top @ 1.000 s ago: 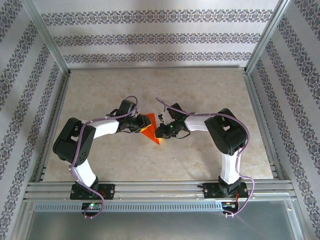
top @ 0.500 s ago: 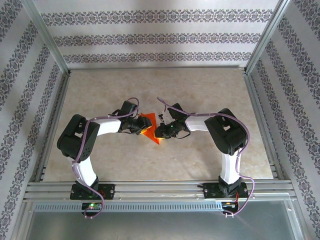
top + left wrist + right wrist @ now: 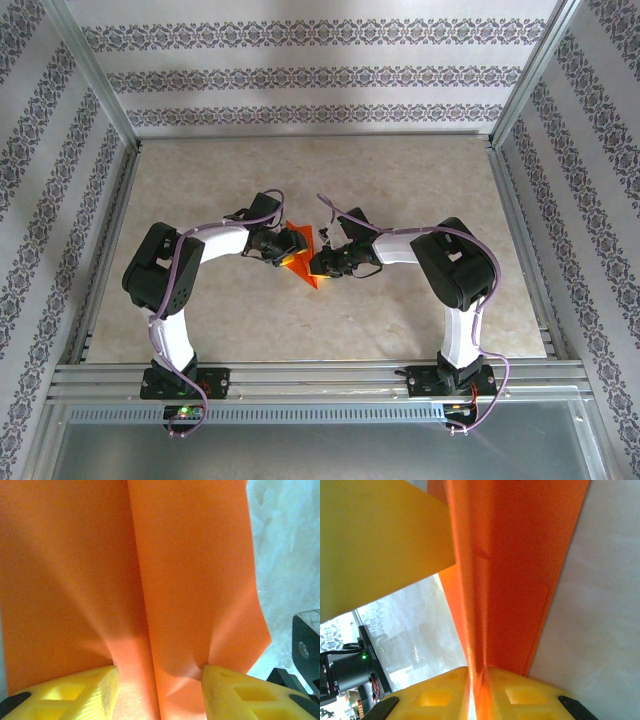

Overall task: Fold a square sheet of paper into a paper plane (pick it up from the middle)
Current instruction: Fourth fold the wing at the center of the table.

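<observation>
**Two pincers at one paper plane [image 3: 300,243]**

The left pincer [image 3: 160,672] stood spread. Its yellow fingers [image 3: 80,690] were well apart, and their tips touched the orange paper on either side of a raised centre crease. The paper dimpled slightly at each tip.

The right pincer [image 3: 477,675] was almost pressed together, pinching a thin upright fold of the same paper between its two yellow fingertips [image 3: 530,695].

From above, the plane sat near the middle of the pale desk [image 3: 420,190], between the two wrists. It showed as a pointed orange shape with its tip toward the arms' bases. The left pincer reached it from the left, the right pincer from the right. Whether the paper was lifted clear of the desk could not be told.
</observation>
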Available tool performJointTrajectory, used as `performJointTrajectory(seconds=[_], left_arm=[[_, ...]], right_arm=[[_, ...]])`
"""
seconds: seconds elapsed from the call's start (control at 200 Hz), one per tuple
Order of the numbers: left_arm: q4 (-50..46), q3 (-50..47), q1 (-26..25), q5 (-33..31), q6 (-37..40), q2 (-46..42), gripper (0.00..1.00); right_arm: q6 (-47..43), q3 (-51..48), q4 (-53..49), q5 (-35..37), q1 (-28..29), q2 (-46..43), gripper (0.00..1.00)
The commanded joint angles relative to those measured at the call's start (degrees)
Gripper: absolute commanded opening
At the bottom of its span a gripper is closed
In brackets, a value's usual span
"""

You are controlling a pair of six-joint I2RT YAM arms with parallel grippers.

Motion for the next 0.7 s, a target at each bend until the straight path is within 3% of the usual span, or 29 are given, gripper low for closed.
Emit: performJointTrajectory(seconds=[0.0,0.485,0.695], left_arm=[[-9.9,-1.0,-0.5,-6.5,2.4,4.2,0.5],[-12.4,0.3,-0.6,-7.9,2.8,3.9,0.53],[-9.1,1.7,-0.6,-5.4,2.3,-1.3,0.54]], right_arm=[[0.7,-1.9,-0.7,2.6,-0.9,0.3,0.19],[3.2,-3.4,0.7,3.3,-1.9,1.4,0.12],[3.4,-3.2,0.7,2.6,-2.0,2.6,0.12]])
